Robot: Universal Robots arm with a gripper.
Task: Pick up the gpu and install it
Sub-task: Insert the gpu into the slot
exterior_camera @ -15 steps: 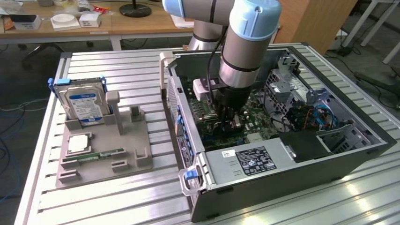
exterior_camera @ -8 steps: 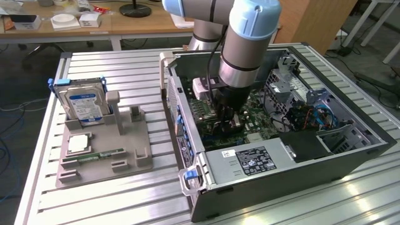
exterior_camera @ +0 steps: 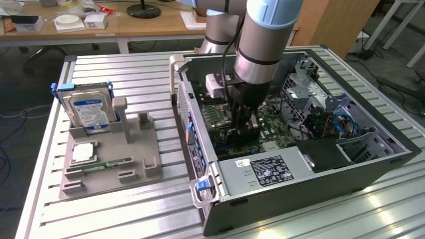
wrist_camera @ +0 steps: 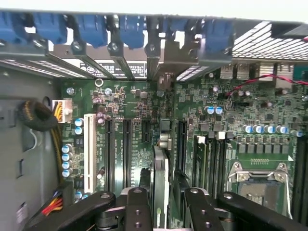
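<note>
gpu [wrist_camera: 160, 178] lower edge behind gripper [wrist_camera: 166, 211]

My exterior view looks down from high at an angle on the open computer case [exterior_camera: 312, 149] and the parts stand beside it. My wrist view sits close inside, facing the motherboard [wrist_camera: 130, 110]; both share that board.

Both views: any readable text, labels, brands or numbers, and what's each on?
No text can be read.
Hard drive: blue-and-white label, print too blurred to read.
Power supply: black label with white print and round marks, too small to read.
Motherboard: tiny white printing beside the slots, unreadable.
White sticker behind the slot brackets: dark print, too blurred to read.
</note>
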